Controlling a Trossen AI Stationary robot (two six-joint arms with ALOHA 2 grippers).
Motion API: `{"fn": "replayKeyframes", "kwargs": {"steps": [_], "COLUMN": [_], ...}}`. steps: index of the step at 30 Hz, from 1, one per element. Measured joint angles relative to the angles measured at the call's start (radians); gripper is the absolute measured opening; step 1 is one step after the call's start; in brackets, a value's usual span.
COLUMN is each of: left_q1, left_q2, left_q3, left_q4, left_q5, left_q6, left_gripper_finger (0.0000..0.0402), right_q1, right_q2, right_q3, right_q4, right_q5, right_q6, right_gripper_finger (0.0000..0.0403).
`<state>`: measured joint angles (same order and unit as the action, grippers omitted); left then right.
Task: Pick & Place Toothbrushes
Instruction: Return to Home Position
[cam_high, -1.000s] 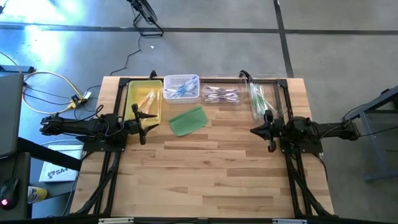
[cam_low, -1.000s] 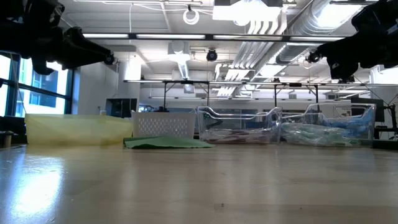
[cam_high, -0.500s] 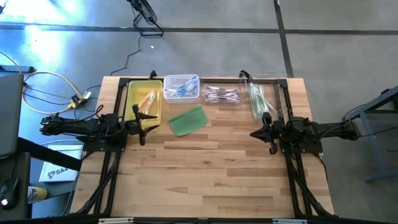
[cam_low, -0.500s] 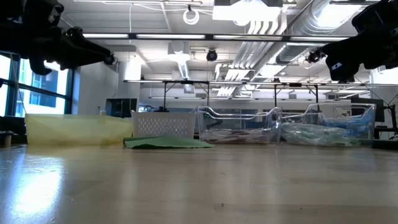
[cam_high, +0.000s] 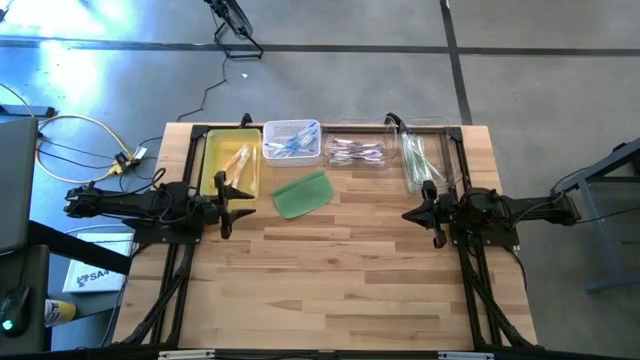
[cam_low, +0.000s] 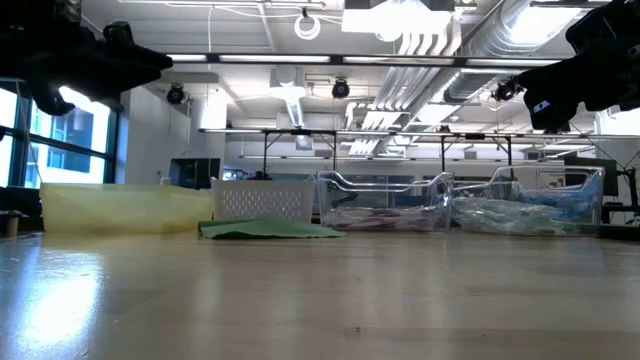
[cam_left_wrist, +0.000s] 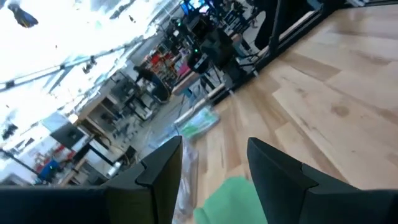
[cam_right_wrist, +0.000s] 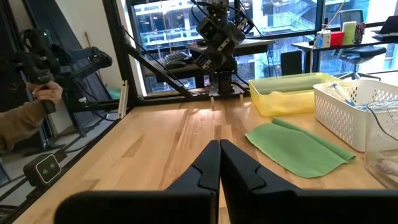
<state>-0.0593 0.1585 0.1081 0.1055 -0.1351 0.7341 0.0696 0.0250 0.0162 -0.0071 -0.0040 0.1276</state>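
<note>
The toothbrushes lie sorted along the table's far edge. Orange ones are in a yellow tray, blue ones in a white basket, pale purple ones in a clear tray, and green ones in a clear tray. My left gripper hangs open above the table's left side, just near of the yellow tray, with nothing between its fingers. My right gripper hangs shut and empty above the right side, near the green toothbrushes' tray.
A flat green pad lies on the wood in front of the basket and also shows in the right wrist view. A person's hand holds a controller beyond the table's near edge. Bare wooden tabletop fills the middle and near side.
My left gripper has rolled at the wrist where it hangs, so its fingers stand at a different slant than before. It has stayed open.
</note>
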Motion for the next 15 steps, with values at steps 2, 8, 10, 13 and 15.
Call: {"fn": "replayKeyframes", "kwargs": {"steps": [2,8,10,13,15], "left_q1": [0.0,0.0,0.0,0.0,0.0], "left_q2": [-0.001,0.0,-0.001,0.0,0.0], "left_q3": [0.0,0.0,0.0,0.0,-0.003], "left_q4": [-0.003,-0.045,-0.056,-0.06,-0.06], "left_q5": [0.02,0.129,0.129,0.129,0.129], "left_q6": [0.017,-0.006,-0.014,-0.004,-0.001], "left_gripper_finger": [0.0169,0.0114,0.0095,0.0069,0.0054], "right_q1": [0.0,0.0,0.0,0.0,0.0], "right_q2": [0.0,0.0,0.0,0.0,0.0], "right_q3": [0.0,0.0,0.0,0.0,0.0], "right_q4": [0.0,0.0,0.001,0.001,0.001], "right_q5": [0.0,0.001,0.001,0.001,0.001], "right_q6": [0.0,0.0,0.0,0.0,0.0], "right_gripper_finger": [0.0002,0.0002,0.0002,0.0002,0.0002]}}
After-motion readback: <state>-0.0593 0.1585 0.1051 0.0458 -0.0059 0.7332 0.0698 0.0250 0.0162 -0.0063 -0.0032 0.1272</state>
